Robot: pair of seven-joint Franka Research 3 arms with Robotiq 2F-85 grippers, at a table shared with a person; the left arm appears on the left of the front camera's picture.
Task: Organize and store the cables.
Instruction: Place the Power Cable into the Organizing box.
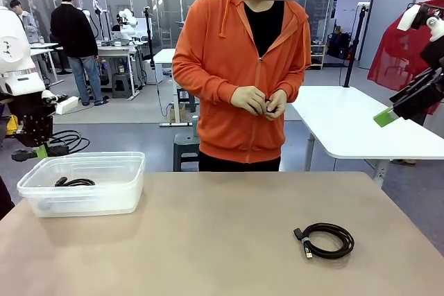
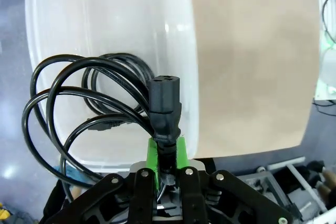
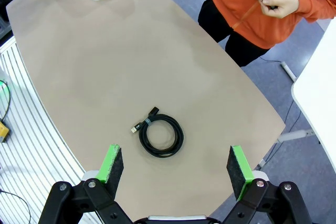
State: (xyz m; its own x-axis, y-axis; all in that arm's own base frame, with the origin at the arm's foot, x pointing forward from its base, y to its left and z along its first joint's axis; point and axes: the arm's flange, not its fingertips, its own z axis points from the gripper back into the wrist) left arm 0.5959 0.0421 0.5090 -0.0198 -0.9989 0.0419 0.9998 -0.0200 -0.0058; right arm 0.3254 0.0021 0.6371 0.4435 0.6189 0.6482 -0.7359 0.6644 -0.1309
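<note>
Clear tub [image 1: 104,200] holds one coiled cable [image 1: 75,182]. The left pincer [image 2: 167,153] clamps a power cord [image 2: 164,103] near its rim. The right pincer [image 3: 176,163] stands apart.

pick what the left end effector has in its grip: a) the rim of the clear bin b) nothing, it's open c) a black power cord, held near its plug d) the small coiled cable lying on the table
C: in the left wrist view the left end effector has its green pads shut on the black power cord just behind the plug, and the cord's loops hang over the clear bin.
</note>
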